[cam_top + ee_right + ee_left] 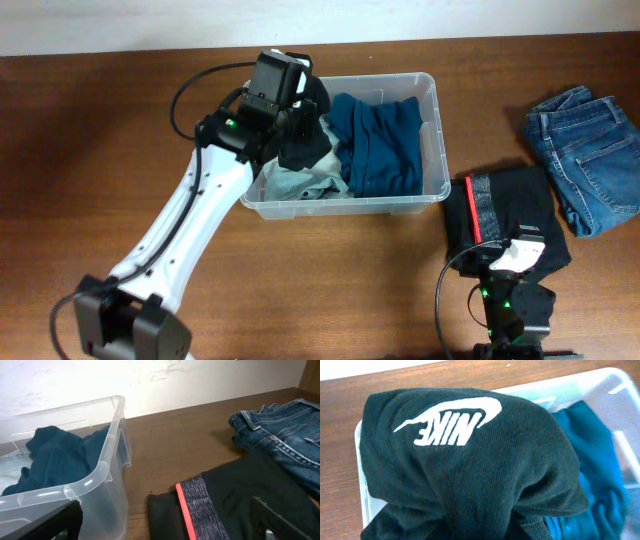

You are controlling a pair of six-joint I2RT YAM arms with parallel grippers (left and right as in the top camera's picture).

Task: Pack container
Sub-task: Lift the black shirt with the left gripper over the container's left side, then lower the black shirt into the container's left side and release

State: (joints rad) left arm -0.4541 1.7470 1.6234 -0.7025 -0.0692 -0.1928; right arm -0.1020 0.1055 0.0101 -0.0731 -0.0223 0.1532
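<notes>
The clear plastic container [436, 130] stands at the table's middle back. It holds a teal garment [385, 145] and a pale grey-green one [300, 183]. My left gripper [292, 112] is over the container's left end, shut on a black Nike garment [470, 475] that hangs bunched into the tub. The cloth hides its fingers. The container's rim [620, 385] and the teal garment [600, 460] show behind it. My right gripper [170, 527] is open and empty, low over black shorts with a red stripe [225, 500], right of the container [107, 467].
The black shorts [510, 205] lie on the table right of the container, in front of the right arm [518, 258]. Folded blue jeans [590, 150] lie at the far right, and also show in the right wrist view [285, 435]. The wall runs behind the table.
</notes>
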